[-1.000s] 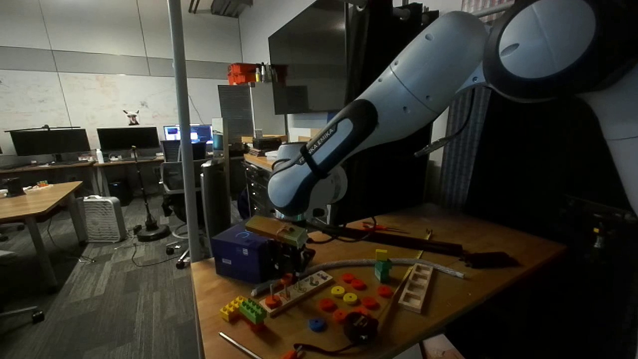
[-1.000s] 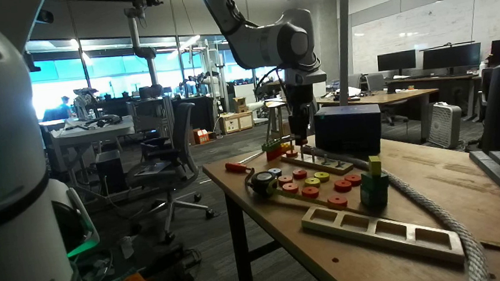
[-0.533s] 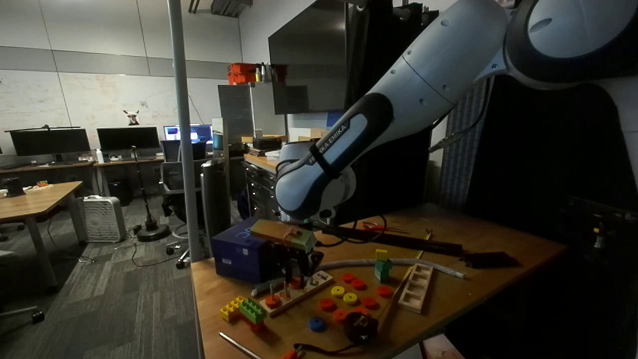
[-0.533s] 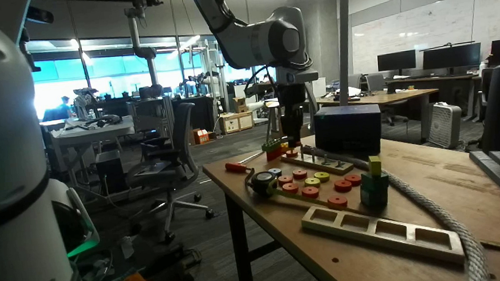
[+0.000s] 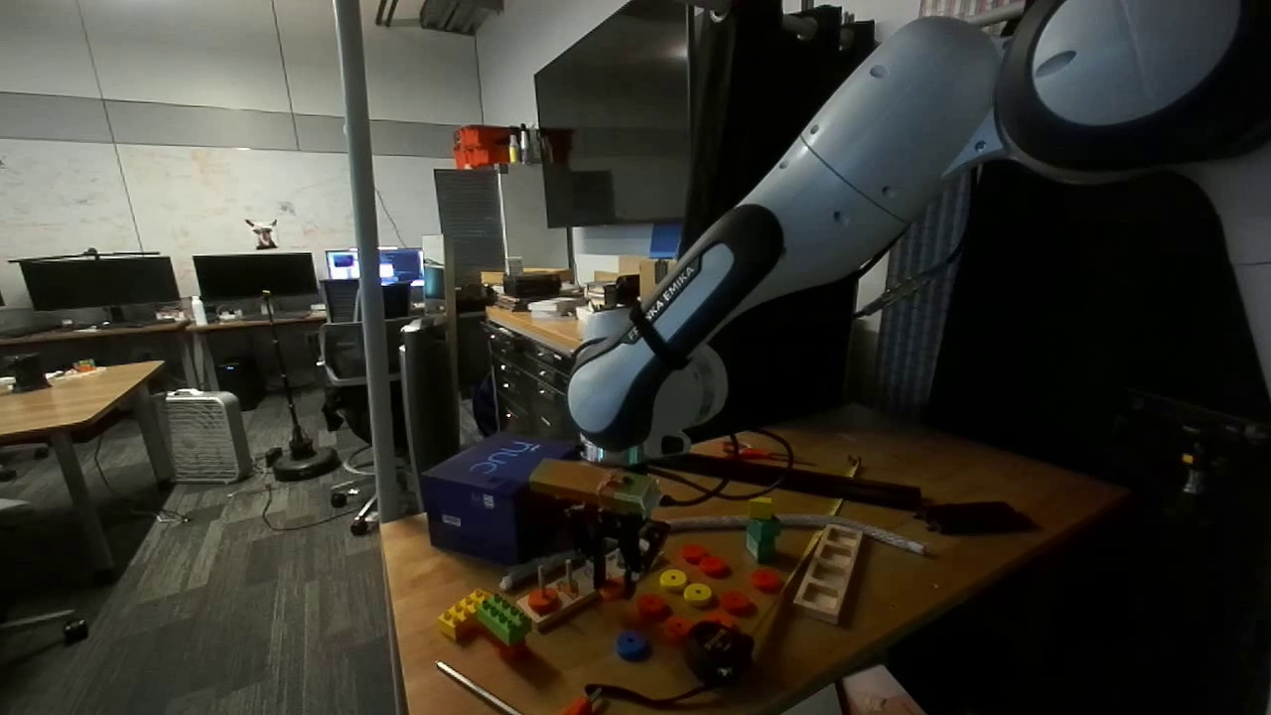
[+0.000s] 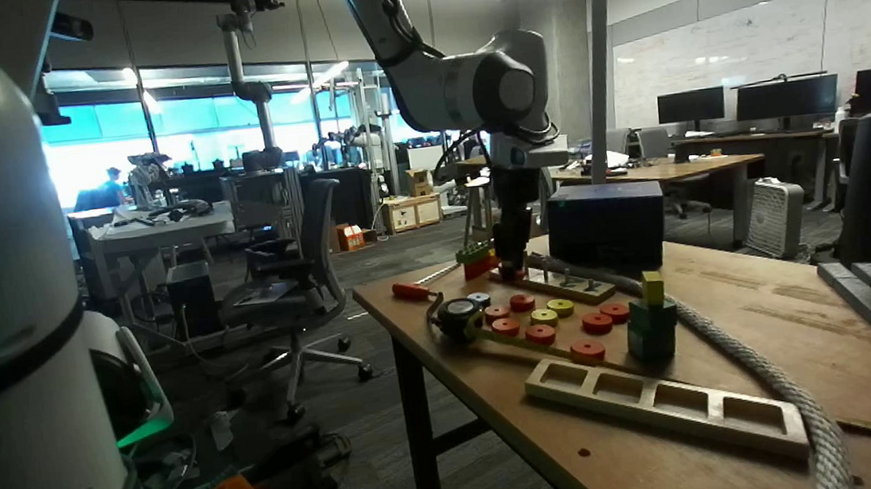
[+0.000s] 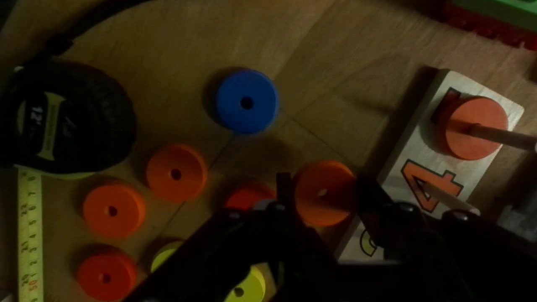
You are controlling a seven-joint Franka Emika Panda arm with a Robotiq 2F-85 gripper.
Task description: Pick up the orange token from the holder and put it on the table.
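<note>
An orange token (image 7: 321, 207) is held flat between the fingers of my gripper (image 7: 322, 189) in the wrist view. It is just beside the holder (image 7: 419, 147), a pale wooden board with pegs and printed numbers. The gripper (image 5: 614, 587) and the held token sit low over the table (image 5: 427, 596), close to the holder's long side. Whether the token touches the table I cannot tell. Another orange token (image 7: 482, 111) is on the holder's end peg. In an exterior view the gripper (image 6: 514, 272) hides part of the holder (image 6: 596, 291).
A blue token (image 7: 247, 117), several orange and red tokens (image 7: 126, 218) and yellow tokens (image 7: 254, 281) lie near the gripper. A tape measure (image 7: 96, 113), toy bricks (image 5: 504, 618), a blue box (image 5: 477, 516), a rope (image 6: 733, 344) and a wooden frame (image 6: 647, 396) are around.
My gripper has carried the orange token from above the holder's pegs sideways off the holder and down toward the table. The other tokens have not moved.
</note>
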